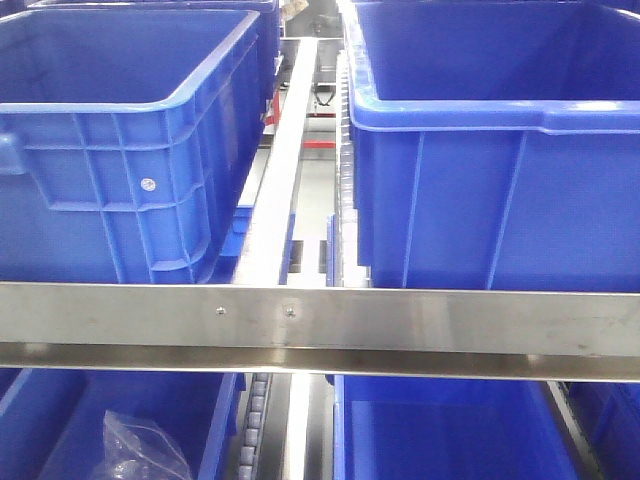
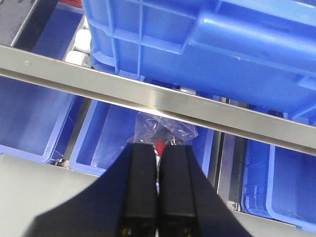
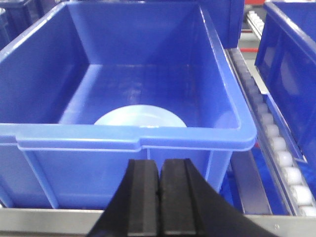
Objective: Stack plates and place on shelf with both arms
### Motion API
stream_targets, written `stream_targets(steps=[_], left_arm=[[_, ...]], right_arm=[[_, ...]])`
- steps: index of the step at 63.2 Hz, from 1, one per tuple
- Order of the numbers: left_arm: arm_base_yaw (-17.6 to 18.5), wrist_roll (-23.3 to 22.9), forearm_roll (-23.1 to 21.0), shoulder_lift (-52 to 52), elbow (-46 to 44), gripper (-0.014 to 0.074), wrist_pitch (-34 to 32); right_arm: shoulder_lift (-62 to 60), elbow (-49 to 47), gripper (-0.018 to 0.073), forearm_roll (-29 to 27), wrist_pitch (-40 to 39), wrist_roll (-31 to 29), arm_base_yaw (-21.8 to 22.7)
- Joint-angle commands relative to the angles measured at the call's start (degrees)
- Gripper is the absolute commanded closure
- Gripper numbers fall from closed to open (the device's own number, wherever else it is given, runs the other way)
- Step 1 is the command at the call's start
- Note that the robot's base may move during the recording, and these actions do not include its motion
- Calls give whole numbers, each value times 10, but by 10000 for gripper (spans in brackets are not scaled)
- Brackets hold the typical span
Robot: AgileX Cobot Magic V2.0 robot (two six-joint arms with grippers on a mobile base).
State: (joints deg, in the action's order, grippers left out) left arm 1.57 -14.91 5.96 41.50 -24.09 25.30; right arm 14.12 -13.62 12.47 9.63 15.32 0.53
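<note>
Evidently both grippers, left [image 2: 158, 183] and right [image 3: 160, 196], carry nothing, fingers pressed together, so the one visible plate [image 3: 140, 117] lies flat in a crate [image 3: 148, 136] behind the shelf bar [image 1: 320, 318].

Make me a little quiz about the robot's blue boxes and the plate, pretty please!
1. True or false: the pale plate lies inside a blue crate.
2. In the left wrist view, what sits in the lower crate past the steel bar? A) a clear plastic bag B) a cup C) a spoon
3. Fill in: the left gripper and the right gripper both have their fingers pressed ____.

Key: 1 true; 2 A, the clear plastic bag; 3 together, with nothing between them.
</note>
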Motion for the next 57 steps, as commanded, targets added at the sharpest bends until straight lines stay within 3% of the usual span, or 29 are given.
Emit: stream_targets(steps=[1,38,57], left_arm=[[2,-4,-2,-1,-16,501,-40],[2,-4,-2,-1,-16,501,-40],[2,-4,-2,-1,-16,501,-40]], right_arm=[[3,-17,539,6,-63,-2,2],[-9,-11,539,23,-73,6,2],[-131,97,539,3,-79,15,4]])
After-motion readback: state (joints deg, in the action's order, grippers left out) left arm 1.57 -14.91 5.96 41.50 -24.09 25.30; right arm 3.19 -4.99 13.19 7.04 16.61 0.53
